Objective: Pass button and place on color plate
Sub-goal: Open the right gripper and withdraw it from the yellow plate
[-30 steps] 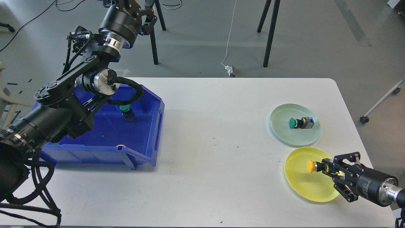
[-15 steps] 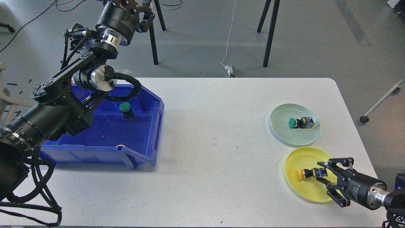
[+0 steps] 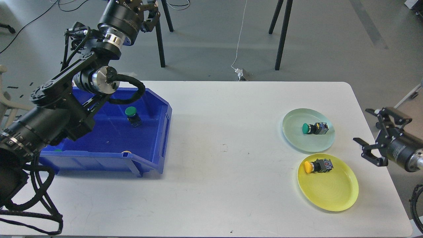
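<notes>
One yellow button (image 3: 317, 166) lies on its side on the yellow plate (image 3: 333, 195) near the counter's right edge, small, rigid, best pinched at its blocky body, while the right gripper (image 3: 376, 135) hangs spread and empty.

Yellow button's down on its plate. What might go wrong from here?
1. The yellow button lies on its side near the yellow plate's rim, so it may roll off.
2. The green button in the blue bin sits under the left arm's cable, which could snag during the next pick.
</notes>
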`<state>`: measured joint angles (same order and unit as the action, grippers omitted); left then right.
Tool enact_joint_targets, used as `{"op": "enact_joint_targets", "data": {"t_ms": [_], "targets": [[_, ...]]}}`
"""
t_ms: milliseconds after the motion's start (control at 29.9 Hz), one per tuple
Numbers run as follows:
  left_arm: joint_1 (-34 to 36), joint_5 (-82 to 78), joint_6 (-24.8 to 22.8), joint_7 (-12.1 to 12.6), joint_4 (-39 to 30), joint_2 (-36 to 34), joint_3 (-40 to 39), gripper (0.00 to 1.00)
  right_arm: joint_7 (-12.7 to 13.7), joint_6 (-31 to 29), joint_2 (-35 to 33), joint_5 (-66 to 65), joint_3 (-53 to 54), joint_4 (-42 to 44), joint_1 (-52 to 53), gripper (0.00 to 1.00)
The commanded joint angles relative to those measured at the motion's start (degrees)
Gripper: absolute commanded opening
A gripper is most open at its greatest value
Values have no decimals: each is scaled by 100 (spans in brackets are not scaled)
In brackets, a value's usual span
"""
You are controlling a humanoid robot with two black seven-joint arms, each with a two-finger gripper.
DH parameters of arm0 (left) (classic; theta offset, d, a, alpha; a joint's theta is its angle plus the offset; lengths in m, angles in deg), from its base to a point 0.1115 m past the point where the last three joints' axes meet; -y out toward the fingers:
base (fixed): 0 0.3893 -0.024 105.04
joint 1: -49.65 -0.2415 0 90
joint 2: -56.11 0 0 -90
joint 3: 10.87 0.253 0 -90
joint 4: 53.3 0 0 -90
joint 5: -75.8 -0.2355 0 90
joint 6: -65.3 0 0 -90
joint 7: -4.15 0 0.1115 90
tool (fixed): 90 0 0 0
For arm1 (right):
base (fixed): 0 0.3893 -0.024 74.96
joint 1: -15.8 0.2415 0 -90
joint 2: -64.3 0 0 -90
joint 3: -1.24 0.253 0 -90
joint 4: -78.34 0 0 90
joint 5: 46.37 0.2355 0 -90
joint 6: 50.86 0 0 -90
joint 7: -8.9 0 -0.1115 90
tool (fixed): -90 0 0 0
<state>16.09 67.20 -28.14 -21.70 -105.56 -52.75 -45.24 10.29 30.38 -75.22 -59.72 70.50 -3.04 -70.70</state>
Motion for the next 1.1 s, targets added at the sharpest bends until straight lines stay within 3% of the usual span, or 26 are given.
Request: {"op": "enact_joint_targets", "data": {"t_ms": [0,268,368,502,602,769,1070], "targets": [[-10,-2,1,-43,137,-4,1,100,-7,-108,599,7,737,166,606,99],[25,33,-279,54,716,49,-113,100,1,-345,1962,34,1046,1141,2469,99],[-1,112,-561,255,814,49,-455,100,54,-450,2199,42,1064,1633,2988,99],[-45,472,-606,642,919,49,-825,100,80,-1082,2525,262,1011,2643,3560,99],[-45,631,-623,660,1086,66,-887,100,80,-1592,2666,534,967,3644,4087,99],[-45,649,-623,669,1095,110,-896,100,89,-1924,2807,1122,906,5157,4861,99],[-37,684,-623,669,1095,180,-1098,100,80,-1924,2824,1229,44,5326,4967,99]]}}
